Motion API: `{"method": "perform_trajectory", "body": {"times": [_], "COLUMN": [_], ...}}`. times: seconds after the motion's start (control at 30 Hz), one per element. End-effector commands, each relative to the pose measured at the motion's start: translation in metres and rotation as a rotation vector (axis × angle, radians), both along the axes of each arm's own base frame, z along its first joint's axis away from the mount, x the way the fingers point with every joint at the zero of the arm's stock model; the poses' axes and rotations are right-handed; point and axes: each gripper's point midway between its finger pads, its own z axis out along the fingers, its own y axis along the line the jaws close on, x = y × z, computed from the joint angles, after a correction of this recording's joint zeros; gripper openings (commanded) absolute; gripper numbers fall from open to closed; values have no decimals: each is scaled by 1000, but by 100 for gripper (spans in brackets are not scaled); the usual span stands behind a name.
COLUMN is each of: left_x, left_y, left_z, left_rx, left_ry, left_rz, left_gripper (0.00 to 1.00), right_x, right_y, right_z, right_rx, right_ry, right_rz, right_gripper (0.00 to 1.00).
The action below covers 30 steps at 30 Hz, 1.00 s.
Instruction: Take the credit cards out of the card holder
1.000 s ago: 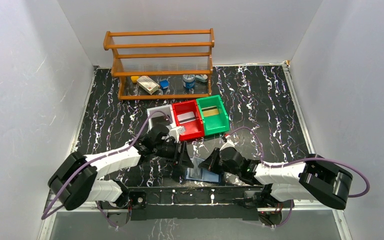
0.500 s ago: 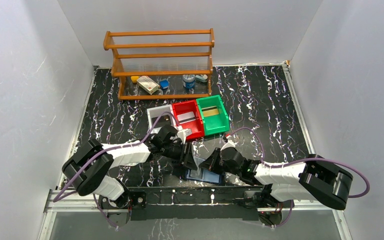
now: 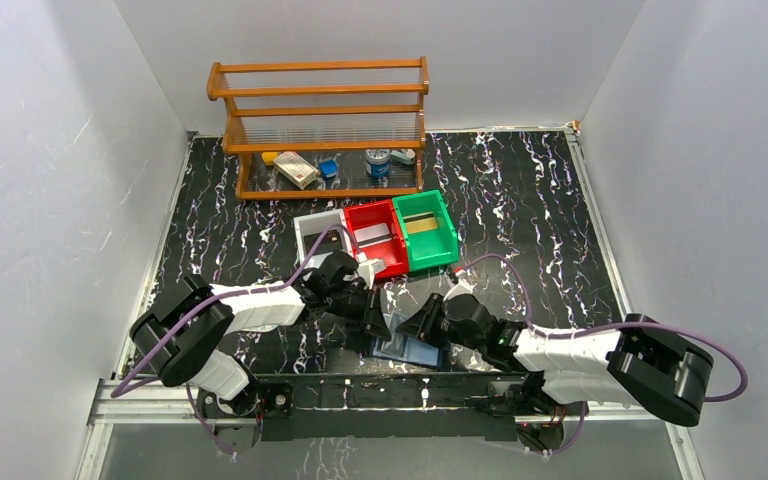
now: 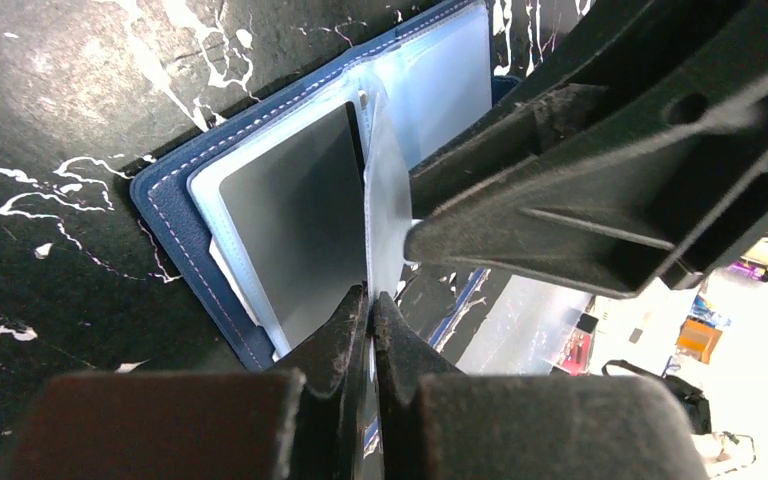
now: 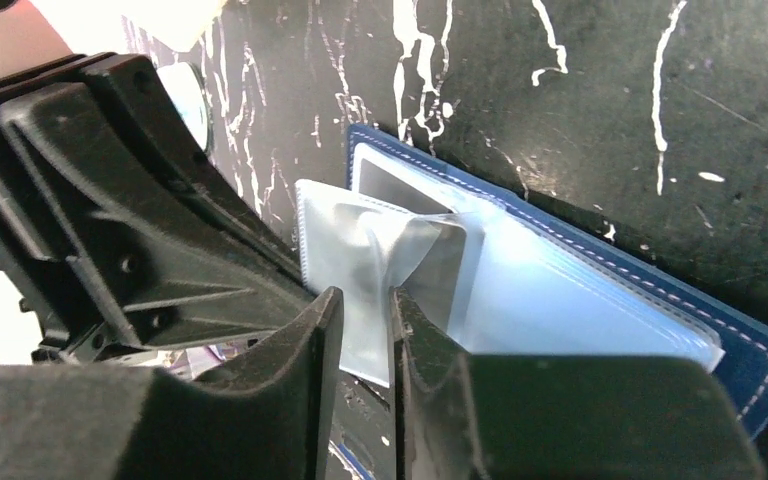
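Since a second ago the left arm has reached further in, low over the card holder point(image 4: 160, 200), which lies open between both grippers. The left gripper point(image 4: 370, 300) now pinches a clear sleeve point(image 4: 385, 200) standing up from the holder. The right gripper point(image 5: 365, 300), low on the holder's right, has its jaws slightly apart around that sleeve's edge. Beyond the holder, the red bin point(image 3: 396, 262) holds a pale card point(image 3: 374, 236) and the green bin point(image 3: 435, 260) a tan card point(image 3: 420, 225).
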Motion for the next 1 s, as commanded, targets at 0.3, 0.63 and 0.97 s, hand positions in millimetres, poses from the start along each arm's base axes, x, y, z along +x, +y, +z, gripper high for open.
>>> {"method": "perform_trajectory", "body": {"times": [0.3, 0.63, 0.97], "left_x": [33, 40, 32], "left_y": [36, 64, 49], "left_z": [22, 26, 15], "left_rx": [190, 461, 610], "left_ry": [-215, -257, -260], "left_rz": [170, 99, 7], "left_gripper": [0, 0, 3], "right_x": [13, 14, 12], "right_y": [-28, -37, -24], "right_z": [23, 7, -8], "right_rx": [-105, -184, -186], "right_ry": [-25, 1, 39], "right_rz": [-111, -136, -106], "right_gripper": [62, 65, 57]}}
